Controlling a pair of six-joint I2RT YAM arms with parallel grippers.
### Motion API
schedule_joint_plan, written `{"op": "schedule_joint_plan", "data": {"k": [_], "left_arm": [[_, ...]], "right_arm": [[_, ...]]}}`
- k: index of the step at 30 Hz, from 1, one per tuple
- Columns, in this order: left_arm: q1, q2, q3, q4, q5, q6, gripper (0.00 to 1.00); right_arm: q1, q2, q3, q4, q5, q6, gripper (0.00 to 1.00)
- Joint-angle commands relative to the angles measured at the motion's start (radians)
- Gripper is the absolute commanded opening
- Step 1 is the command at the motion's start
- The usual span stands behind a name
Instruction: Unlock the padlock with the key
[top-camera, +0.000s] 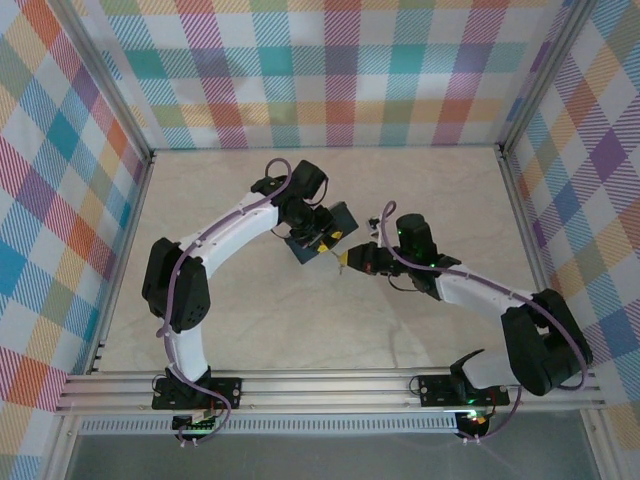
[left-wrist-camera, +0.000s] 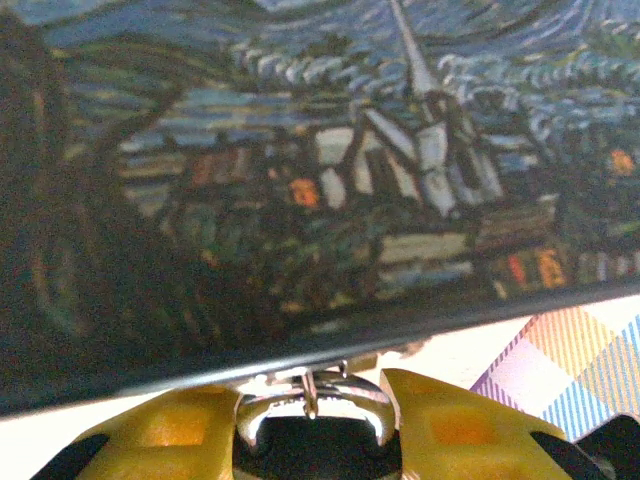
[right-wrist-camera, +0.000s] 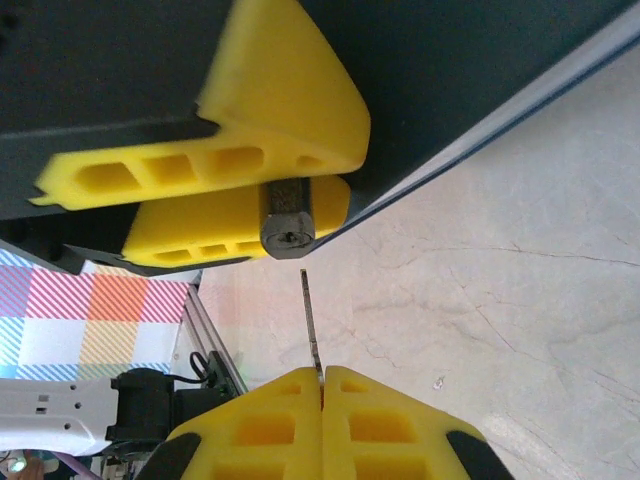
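My left gripper (left-wrist-camera: 313, 392) is shut on the padlock (left-wrist-camera: 350, 396), a small silver lock pinched between its yellow fingers, just below the edge of the dark blue printed tin (left-wrist-camera: 320, 170). In the right wrist view the padlock's (right-wrist-camera: 287, 228) keyhole end faces me, sticking out between the left arm's yellow fingers (right-wrist-camera: 270, 100). My right gripper (right-wrist-camera: 322, 374) is shut on the key (right-wrist-camera: 310, 320). Its thin blade points up at the keyhole, with a small gap between tip and lock. From above, both grippers (top-camera: 328, 243) (top-camera: 347, 259) meet at the tin's near corner.
The tin (top-camera: 345, 215) is held up above the beige table (top-camera: 230, 310) under the left wrist. Plaid walls (top-camera: 330, 70) enclose the table on three sides. An aluminium rail (top-camera: 330, 385) carrying both arm bases runs along the near edge.
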Motion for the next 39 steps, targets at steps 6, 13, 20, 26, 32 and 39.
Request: {"op": "schedule_joint_plan", "data": {"k": [6, 13, 20, 26, 32, 39], "left_arm": [[0.023, -0.081, -0.031, 0.054, 0.010, -0.023, 0.11], [0.027, -0.093, -0.036, 0.054, 0.011, -0.023, 0.11], [0.027, -0.101, -0.051, 0.055, -0.002, -0.024, 0.11], [0.030, -0.101, -0.055, 0.048, -0.031, -0.021, 0.11], [0.032, -0.106, -0.070, 0.070, -0.019, -0.033, 0.10], [0.032, -0.118, -0.079, 0.083, -0.012, -0.044, 0.11]], "right_arm": [[0.002, -0.020, 0.026, 0.043, 0.019, -0.023, 0.01], [0.003, -0.014, 0.028, 0.064, 0.035, -0.021, 0.01], [0.004, -0.015, 0.029, 0.108, 0.000, -0.012, 0.01], [0.004, -0.045, 0.022, 0.083, -0.005, -0.031, 0.01], [0.004, -0.034, 0.026, 0.085, -0.002, -0.029, 0.01], [0.012, 0.000, 0.040, 0.108, -0.004, -0.022, 0.01]]}}
